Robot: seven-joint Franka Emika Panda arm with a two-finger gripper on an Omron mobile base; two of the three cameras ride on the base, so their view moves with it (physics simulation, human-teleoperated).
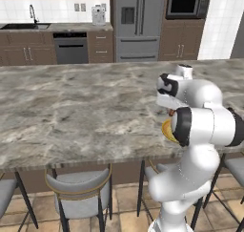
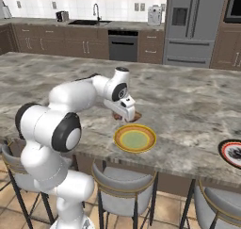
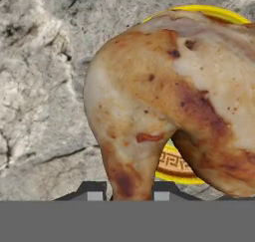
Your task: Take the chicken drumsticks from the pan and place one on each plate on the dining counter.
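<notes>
A drumstick is held in the gripper beside the yellow plate.

The gripper [image 3: 124, 193] is closed on a golden-brown drumstick [image 3: 164, 96], carried low over the dining counter [image 2: 188, 105], just behind the yellow-rimmed plate [image 2: 135, 138]. A second, dark-rimmed plate [image 2: 233, 152] is seen farther along the counter edge, well apart.

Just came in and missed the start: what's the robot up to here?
The arm's gripper is shut on a chicken drumstick and holds it over the dining counter, just behind the yellow plate. That plate has no food on it yet. The dark-rimmed plate sits farther right along the counter's near edge.
</notes>
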